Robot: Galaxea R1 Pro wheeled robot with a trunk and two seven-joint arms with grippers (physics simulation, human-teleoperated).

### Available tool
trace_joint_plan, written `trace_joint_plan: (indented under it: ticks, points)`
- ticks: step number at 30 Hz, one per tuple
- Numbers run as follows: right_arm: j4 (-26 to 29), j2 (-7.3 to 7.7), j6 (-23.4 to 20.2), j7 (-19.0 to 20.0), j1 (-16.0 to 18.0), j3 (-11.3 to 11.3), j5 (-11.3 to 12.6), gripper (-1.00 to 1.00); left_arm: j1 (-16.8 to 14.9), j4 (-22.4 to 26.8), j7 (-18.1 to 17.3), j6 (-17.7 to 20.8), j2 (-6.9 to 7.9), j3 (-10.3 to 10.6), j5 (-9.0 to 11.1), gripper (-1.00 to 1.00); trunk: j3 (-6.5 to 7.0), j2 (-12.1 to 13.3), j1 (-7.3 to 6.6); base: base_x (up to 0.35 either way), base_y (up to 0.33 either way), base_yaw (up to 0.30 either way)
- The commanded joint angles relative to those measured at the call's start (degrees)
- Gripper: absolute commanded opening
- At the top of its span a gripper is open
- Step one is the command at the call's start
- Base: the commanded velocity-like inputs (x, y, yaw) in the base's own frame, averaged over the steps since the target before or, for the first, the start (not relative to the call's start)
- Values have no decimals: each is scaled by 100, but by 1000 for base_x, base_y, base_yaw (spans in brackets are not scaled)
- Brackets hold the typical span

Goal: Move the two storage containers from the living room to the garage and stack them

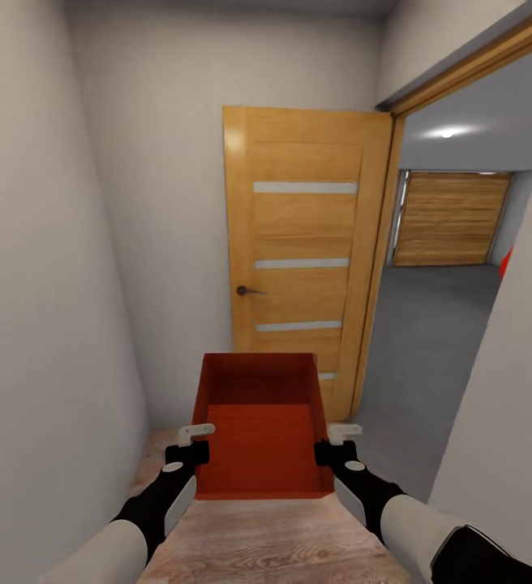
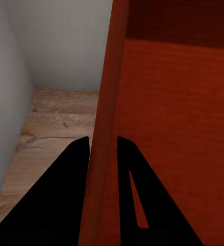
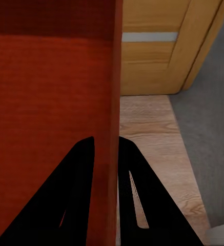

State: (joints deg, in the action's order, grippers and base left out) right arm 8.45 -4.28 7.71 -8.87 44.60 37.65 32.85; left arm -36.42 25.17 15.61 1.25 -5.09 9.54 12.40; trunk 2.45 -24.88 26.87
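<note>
I hold one bin point(image 1: 262, 430) out in front of me, level and open side up, between both arms, above the wood-plank floor point(image 1: 274, 543) of a narrow passage. My left end effector point(image 1: 191, 442) pinches the bin's left wall near its near corner — in the left wrist view the two dark fingers point(image 2: 60, 200) sit one on each side of the thin orange-red wall point(image 2: 104, 128), closed onto it. My right end effector point(image 1: 339, 442) does the same on the right wall; in the right wrist view its fingers point(image 3: 137, 195) straddle the wall point(image 3: 113, 102), one inside the bin, one outside.

The bin is empty (its ribbed bottom shows plainly). Ahead stands a wooden door point(image 1: 298, 251) with four pale strips and a dark handle point(image 1: 246, 289), swung open against the end wall. To its right the doorway opens onto the garage: grey concrete floor point(image 1: 436, 324), a wooden-slat roll door point(image 1: 448, 219) at the far side, a ceiling light point(image 1: 447, 132), and a sliver of something red point(image 1: 505, 264) at the frame's edge — too little of it to name. A pale wall point(image 1: 39, 284) closes in on my left.
</note>
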Motion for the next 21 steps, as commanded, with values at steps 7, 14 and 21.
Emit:
trace_joint_plan:
  ticks: [7, 14, 21]
  points:
    - [-27, -83, 42, -76, 5, -319, 133, -100, 3, 23, 188, -108, -5, 7, -63, -100, -2, -5, 2, 0, 0, -288]
    - [-27, -82, 46, -75, 5, -319, 132, -100, 3, 23, 196, -104, -8, 4, -63, -100, -2, -5, 2, 0, 0, -288]
    - [-27, -90, 45, -73, 5, -319, 133, -100, 3, 16, 190, -54, -4, 12, -63, -100, -2, -5, 2, 84, 87, -288]
